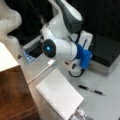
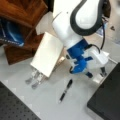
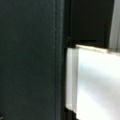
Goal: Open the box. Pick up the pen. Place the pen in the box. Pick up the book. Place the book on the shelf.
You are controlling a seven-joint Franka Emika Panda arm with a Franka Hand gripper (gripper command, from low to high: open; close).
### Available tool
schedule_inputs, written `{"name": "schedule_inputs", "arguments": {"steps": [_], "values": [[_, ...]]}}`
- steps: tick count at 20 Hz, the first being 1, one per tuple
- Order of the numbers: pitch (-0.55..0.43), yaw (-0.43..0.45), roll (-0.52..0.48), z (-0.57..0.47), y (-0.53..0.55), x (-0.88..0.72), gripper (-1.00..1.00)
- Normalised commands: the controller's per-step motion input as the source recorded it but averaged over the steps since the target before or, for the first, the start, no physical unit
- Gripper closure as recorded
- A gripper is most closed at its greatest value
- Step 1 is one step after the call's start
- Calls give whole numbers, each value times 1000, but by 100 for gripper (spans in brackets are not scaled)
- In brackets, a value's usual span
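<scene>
Arm bent low, wrist tilted sideways

We see the white arm folded forward, its blue-cased wrist tilted sideways (elbow joint lit blue), and the gripper reaching out toward the box in both front views.

Both front views look down, sharing pen & book; wrist view close-up.

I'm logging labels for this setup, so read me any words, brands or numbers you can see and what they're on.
None can be read.
Blue item in the shelf: pale marks on it, too blurred to read.
Book: plain cover, no text.
Pen: no legible marking.
Box: closed black lid, no readable label.
Gripper, beside the box: no lettering visible.
</scene>
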Motion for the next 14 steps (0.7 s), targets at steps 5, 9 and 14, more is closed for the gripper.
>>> {"name": "schedule_inputs", "arguments": {"steps": [5,9,14], "values": [[35,116,194,-141,-67,139,-100],[6,122,224,-79,-49,98,-100],[-18,87,224,-74,-48,109,-100]]}}
